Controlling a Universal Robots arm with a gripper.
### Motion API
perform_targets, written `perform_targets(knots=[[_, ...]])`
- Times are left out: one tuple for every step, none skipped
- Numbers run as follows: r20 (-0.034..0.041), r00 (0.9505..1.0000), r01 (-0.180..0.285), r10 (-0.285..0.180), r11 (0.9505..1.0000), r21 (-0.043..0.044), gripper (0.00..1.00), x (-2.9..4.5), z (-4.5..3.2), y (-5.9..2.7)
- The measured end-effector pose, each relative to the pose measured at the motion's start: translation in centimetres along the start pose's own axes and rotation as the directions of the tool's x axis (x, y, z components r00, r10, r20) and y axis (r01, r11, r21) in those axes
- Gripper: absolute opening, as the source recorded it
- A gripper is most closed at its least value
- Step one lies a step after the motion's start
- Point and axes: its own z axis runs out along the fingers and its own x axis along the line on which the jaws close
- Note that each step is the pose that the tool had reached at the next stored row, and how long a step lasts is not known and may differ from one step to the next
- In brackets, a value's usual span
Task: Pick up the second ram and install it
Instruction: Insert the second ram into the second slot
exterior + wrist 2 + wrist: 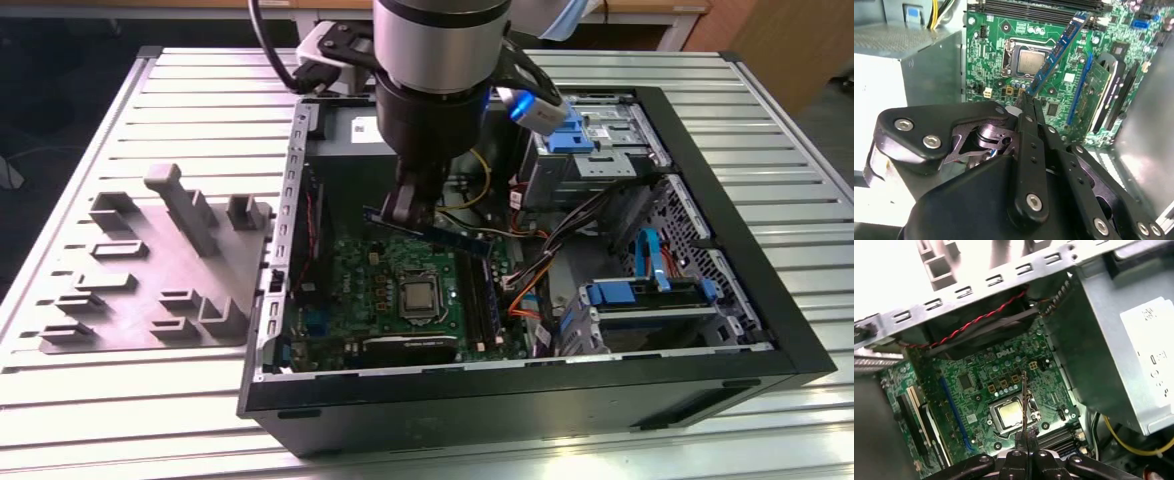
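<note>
Pincer (1026,98) pinching second ram (1060,52) tilted over mobo (989,60); pinched end hidden.

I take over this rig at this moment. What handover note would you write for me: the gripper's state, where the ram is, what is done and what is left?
Gripper: shut on the second ram, holding it by one end.
Ram: tilted in the air over the motherboard, near the processor. Its free end points toward the memory slots.
Done: the ram is picked up and is inside the open computer case.
Left: the ram is not seated in a slot. I cannot tell whether another ram already sits in one.
</note>
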Motion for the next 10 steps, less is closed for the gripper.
perform_targets(knots=[[0.0005, 0.9999, -0.015, 0.015, 0.9999, 0.0006, 0.11, 0.0, 0.0, 0.0], [0.0012, 0.9995, -0.031, 0.031, 0.9995, 0.0012, 0.11, 0.0, 0.01, 0.0], [0.0018, 0.9989, -0.047, 0.047, 0.9989, 0.0018, 0.11, 0.0, 0.01, 0.0], [0.0024, 0.998, -0.063, 0.063, 0.998, 0.0024, 0.11, 0.0, 0.01, 0.0], [0.0031, 0.9968, -0.08, 0.08, 0.9968, 0.003, 0.11, 0.0, 0.01, 0.0], [0.0038, 0.9953, -0.096, 0.096, 0.9953, 0.0036, 0.11, 0.0, 0.02, 0.0], [0.0046, 0.9935, -0.114, 0.114, 0.9935, 0.0042, 0.11, 0.0, 0.02, 0.0], [0.0052, 0.9915, -0.13, 0.13, 0.9915, 0.0048, 0.11, 0.0, 0.03, 0.0], [0.006, 0.9893, -0.146, 0.146, 0.9893, 0.0052, 0.11, 0.0, 0.03, 0.0], [0.0066, 0.9869, -0.161, 0.161, 0.9869, 0.0058, 0.11, 0.0, 0.04, 0.0]])
